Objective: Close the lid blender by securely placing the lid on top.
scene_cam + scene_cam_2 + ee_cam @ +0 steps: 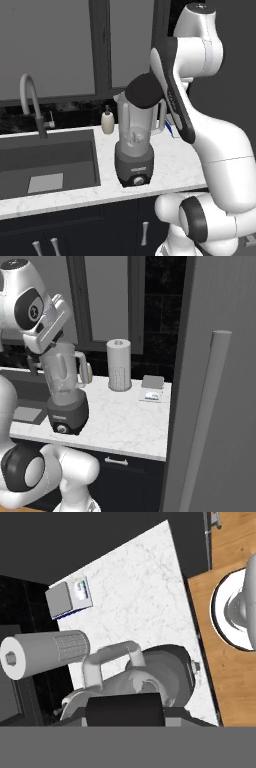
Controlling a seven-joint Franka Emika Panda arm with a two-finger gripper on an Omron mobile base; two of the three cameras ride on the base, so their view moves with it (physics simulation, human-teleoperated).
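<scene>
Overhead, the pincer (pixel 125 719) pinches the lid (pixel 144 91), tilted above the blender (pixel 134 145).

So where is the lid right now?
In the left base view, the lid is tilted over the blender jar's mouth, right of the soap bottle.

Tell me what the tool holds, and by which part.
The tool holds the black lid by its rim, tilted above the blender jar's mouth.
</scene>
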